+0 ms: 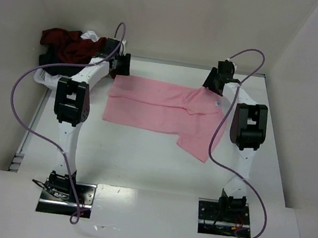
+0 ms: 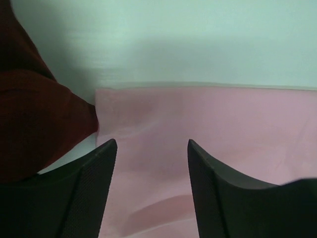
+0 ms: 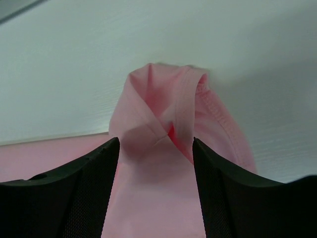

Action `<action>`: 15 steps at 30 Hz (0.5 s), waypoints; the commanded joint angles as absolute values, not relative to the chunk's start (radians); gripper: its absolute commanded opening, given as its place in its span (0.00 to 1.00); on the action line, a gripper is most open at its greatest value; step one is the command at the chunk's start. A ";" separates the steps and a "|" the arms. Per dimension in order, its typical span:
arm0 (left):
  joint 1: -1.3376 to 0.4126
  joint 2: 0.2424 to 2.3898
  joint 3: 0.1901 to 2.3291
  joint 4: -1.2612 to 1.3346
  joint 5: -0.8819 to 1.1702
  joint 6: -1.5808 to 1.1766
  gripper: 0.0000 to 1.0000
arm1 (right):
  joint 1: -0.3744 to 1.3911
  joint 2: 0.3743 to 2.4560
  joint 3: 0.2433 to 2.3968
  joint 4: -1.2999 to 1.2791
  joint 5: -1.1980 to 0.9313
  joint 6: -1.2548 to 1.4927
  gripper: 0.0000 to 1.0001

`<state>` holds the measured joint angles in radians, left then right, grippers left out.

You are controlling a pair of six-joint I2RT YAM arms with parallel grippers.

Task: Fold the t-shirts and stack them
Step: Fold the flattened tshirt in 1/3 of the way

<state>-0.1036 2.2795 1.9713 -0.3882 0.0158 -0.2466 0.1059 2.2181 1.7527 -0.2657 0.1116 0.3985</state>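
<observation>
Under and just ahead of the left pincer [image 1: 121, 65], the far left corner of the pink t-shirt [image 1: 160, 107] is laid flat on the tabletop [image 1: 140, 164]. From there the shirt is spread across to the right pincer [image 1: 213, 82], where a raised fold of its far right corner is seen between and just ahead of the fingers. Both pincers are released, their fingers parted with nothing clasped. A dark red t-shirt [image 1: 68, 45] is heaped close beside the left pincer's outer side.

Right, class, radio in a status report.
Open: left gripper, right gripper, both at far edge of pink t-shirt. Beside left, dark red t-shirt heaped.
</observation>
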 commanded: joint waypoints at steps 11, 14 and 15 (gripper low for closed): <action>-0.063 2.384 2.042 -0.373 0.130 -0.324 0.52 | 0.103 2.393 2.115 -0.376 0.126 0.336 0.66; -0.063 2.405 2.051 -0.373 0.130 -0.324 0.52 | 0.103 2.393 2.144 -0.403 0.158 0.305 0.66; -0.063 2.405 2.051 -0.373 0.130 -0.324 0.52 | 0.103 2.381 2.145 -0.403 0.170 0.296 0.68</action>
